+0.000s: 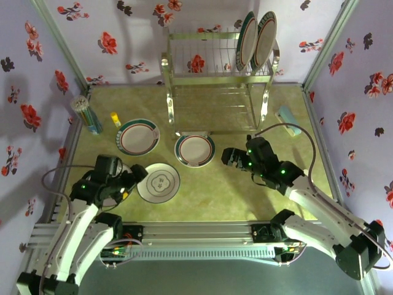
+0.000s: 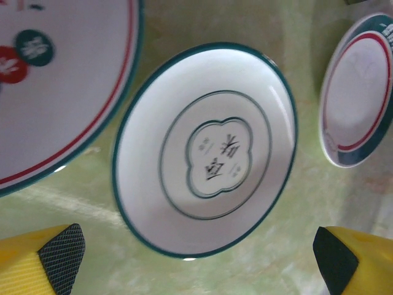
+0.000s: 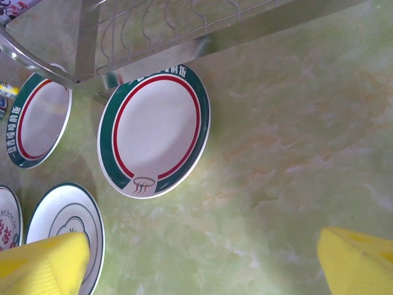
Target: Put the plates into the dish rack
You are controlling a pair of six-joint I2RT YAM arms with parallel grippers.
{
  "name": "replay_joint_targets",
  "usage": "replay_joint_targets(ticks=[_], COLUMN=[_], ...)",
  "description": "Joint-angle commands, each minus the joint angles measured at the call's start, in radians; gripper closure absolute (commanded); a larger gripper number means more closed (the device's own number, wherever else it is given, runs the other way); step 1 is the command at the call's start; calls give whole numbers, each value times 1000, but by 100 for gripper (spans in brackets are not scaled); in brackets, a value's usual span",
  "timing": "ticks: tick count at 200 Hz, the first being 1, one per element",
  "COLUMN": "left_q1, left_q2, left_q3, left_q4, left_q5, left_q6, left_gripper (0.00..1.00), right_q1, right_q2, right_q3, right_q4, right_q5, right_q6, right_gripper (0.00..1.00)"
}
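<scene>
Left claw (image 2: pixel 196 261) released, just beside motif plate (image 2: pixel 206 150) by near edge of tabletop (image 1: pixel 233 200). Right claw (image 3: pixel 199 264) released, beside banded plate (image 3: pixel 155 130) at tabletop centre. Two plates (image 1: pixel 265 38) upright in dish rack (image 1: pixel 167 67).

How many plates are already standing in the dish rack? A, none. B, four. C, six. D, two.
D: one green-rimmed plate and a second plate stand upright side by side at the right end of the dish rack.
</scene>
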Motion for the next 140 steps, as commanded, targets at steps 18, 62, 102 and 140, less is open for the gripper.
replay_joint_targets(ticks=[18, 62, 102, 140], left_q1=[-26, -64, -85, -108], left_q2=[273, 519, 634, 702], left_q3=[167, 315, 302, 271], left_q4=[236, 349, 475, 592], left_q5=[92, 130, 165, 211], left_q6=[190, 381, 389, 387], left_gripper=[0, 0, 0, 0], right_q1=[-7, -37, -83, -99], right_q2=[7, -53, -113, -113], right_q3=[-29, -35, -59, -65], right_q4=[54, -8, -41, -41], right_q5=[-21, -3, -5, -18], right_q6=[36, 39, 50, 50], right_gripper=[4, 4, 4, 4])
